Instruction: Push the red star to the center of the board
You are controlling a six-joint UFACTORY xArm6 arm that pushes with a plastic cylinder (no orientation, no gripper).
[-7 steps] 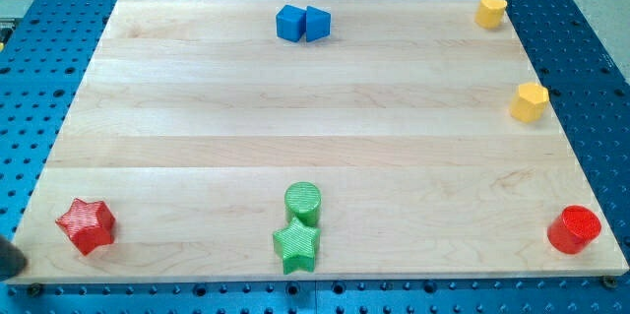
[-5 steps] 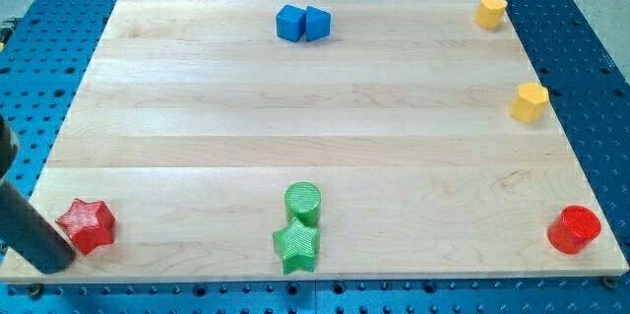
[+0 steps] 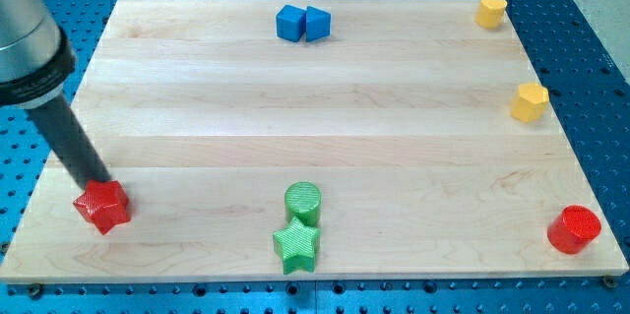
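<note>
A pale wooden board (image 3: 325,127) lies on a blue perforated bench (image 3: 591,48). I carry no claw to open or close, only a dark rod, and my tip (image 3: 99,182) rests against the upper-left edge of the red star (image 3: 103,206), near the board's lower-left corner in the view. From that side a push would drive it toward the view's bottom right, not the centre, so I judge I need to come around below it. The star is small, ridged and bright red.
</note>
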